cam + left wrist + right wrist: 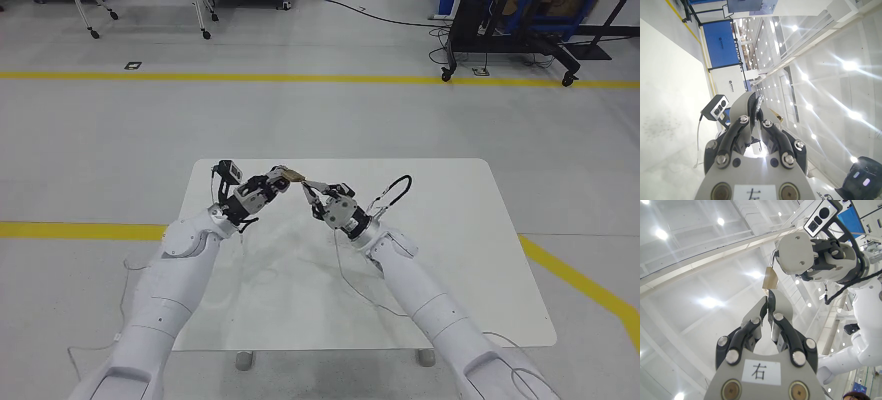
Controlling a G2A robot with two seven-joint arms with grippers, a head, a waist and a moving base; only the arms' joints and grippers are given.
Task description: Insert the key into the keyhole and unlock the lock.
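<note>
A brass padlock (288, 175) hangs in the air above the far part of the white table (450, 280). My left gripper (272, 183) is shut on its silver shackle (760, 100), and the brass body (777, 116) shows just beyond the fingers. My right gripper (769, 296) is shut on the key (765, 292), whose tip sits right at the underside of the padlock (770, 278). In the right wrist view the left gripper (776, 256) pinches the shackle from the right. From the top the right gripper (308, 187) faces the lock from the right.
Both grippers meet high over the table's far middle. A black cable (392, 190) loops off the right wrist. Beyond the table lie a yellow floor line (300, 78) and a dark wheeled rack (510, 40).
</note>
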